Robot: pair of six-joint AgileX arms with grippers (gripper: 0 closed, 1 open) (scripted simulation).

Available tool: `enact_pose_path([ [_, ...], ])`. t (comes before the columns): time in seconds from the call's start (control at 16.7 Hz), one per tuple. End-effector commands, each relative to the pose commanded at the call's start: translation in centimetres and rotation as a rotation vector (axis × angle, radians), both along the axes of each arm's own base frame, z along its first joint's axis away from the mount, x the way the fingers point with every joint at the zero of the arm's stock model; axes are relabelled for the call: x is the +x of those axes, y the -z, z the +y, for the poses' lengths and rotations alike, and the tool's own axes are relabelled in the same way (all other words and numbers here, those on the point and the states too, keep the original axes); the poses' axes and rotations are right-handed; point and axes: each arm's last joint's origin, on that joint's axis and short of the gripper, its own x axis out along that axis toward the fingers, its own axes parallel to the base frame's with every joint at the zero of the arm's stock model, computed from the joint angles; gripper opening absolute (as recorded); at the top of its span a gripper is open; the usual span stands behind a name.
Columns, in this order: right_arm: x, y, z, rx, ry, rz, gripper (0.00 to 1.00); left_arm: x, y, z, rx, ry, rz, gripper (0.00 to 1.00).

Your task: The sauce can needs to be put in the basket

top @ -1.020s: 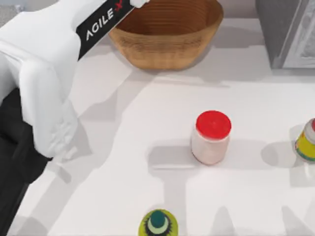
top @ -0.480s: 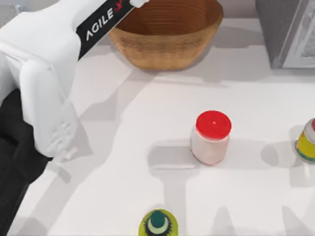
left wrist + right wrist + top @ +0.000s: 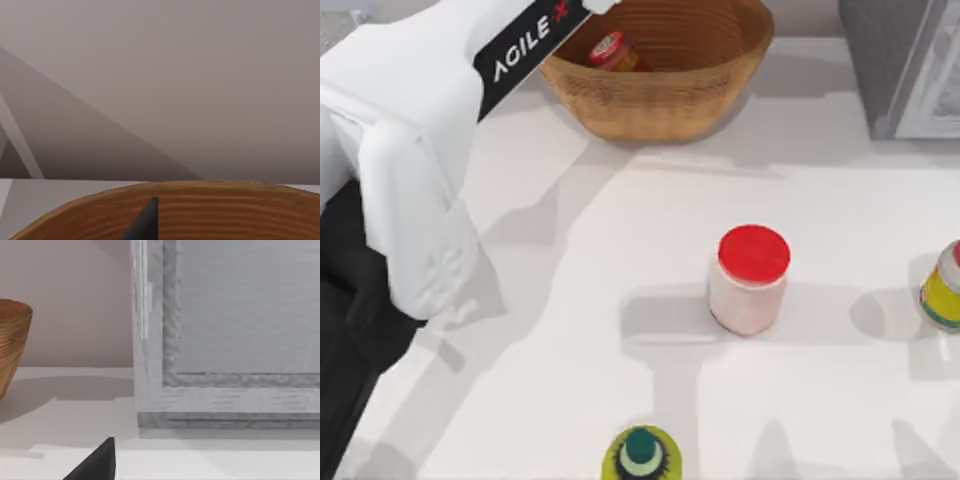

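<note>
While my left arm (image 3: pixel 440 130) reaches across the worktop's (image 3: pixel 620 260) far left corner, its tool (image 3: pixel 145 222) hangs just above the basket (image 3: pixel 660 95); whether it is released or clenched I cannot tell. Directly below, the sauce can (image 3: pixel 613 50) lies tilted against the basket's left inner wall, so the drop looks done. My right tool (image 3: pixel 95 462) idles near a grey cabinet (image 3: pixel 225 340). A red-lidded jar (image 3: pixel 750 278) stands mid-worktop, well apart.
</note>
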Motion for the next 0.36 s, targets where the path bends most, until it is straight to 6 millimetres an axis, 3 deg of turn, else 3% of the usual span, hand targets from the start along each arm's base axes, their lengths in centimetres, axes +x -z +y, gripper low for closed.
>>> enact_pose_path([
  [0.36,0.00,0.00,0.00,0.000,0.000,0.000,1.00,0.00,0.00,0.00,0.000,0.000,0.000,1.00],
])
